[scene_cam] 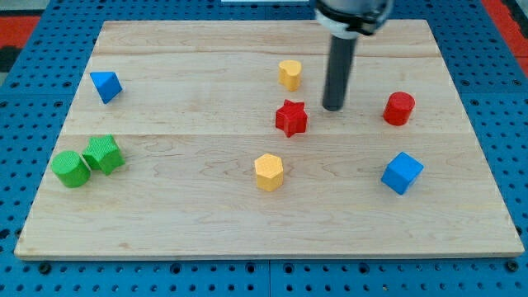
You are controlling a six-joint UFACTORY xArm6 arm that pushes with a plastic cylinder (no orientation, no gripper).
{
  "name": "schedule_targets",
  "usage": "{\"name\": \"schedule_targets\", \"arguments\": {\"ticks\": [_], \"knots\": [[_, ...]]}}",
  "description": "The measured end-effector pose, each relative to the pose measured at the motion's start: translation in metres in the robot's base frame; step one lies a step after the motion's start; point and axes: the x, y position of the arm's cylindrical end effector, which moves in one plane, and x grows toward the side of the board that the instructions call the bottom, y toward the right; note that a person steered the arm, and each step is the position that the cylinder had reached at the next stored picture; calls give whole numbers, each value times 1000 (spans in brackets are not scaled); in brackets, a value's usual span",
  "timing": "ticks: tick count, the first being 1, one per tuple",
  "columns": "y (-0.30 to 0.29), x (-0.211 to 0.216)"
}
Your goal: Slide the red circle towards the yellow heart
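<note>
hand's rod sits between star and red circle

no grasping hand here, so spread or pinched cannot be told: only my tip (333, 107), just right of the red star (290, 117). red circle (398, 108) lies rightward; yellow heart (289, 73) up-left (likely approach needs rounding the circle) on the desk (165, 206).

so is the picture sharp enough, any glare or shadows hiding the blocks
Camera view: even, soft light, no glare on the wooden board; only faint shadows under the red circle and yellow heart, both sharp. My tip is slightly blurred, between the red star and the circle; the rod's top is cropped.
</note>
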Motion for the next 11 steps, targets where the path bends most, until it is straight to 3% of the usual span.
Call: {"name": "schedule_targets", "arguments": {"ticks": [1,3,4,5,7,9,11], "knots": [[-13,39],[-86,-28],[-69,-24],[17,-45],[152,-39],[62,28],[154,-14]]}}
